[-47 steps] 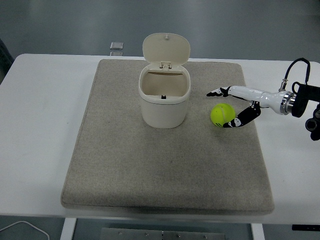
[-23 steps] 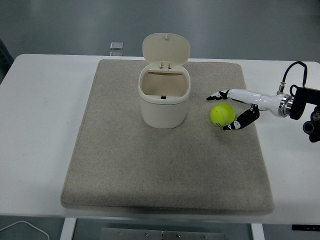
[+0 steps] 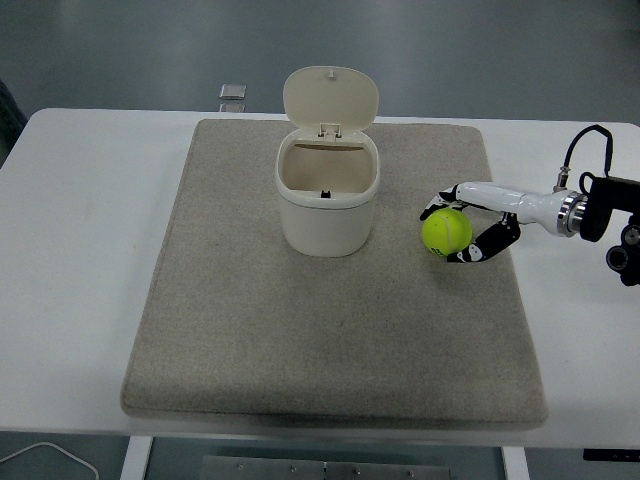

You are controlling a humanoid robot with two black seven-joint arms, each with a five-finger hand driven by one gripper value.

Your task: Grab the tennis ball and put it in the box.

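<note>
table [image 3: 80, 250]: white, we see it run full width under everything
mat [image 3: 300, 340]: grey felt-like pad covering most of the table, all task things sit on it
box [image 3: 328, 205]: cream bin, upright near mat centre-back, hinged lid [image 3: 332, 95] flipped up and open, inside looks empty as far as we can see
right arm [image 3: 580, 210]: comes in from the right edge, white forearm link, black wrist with a cable loop
right hand [image 3: 468, 225]: fingers wrapped round the ball from the right side, upper fingers over the top, thumb under the near side; we read it as closing into a grasp, contact looks made but firmness we can't confirm
tennis ball [image 3: 446, 231]: yellow-green, on the mat just right of the box, apart from it, appears to rest on the mat, not lifted
small object [image 3: 233, 92]: grey square thing at the table's back edge, too small to tell what
left hand: not visible
progress: we judge early stage; reach done, grasp forming; lift, carry left over the box opening and release all still left
</note>
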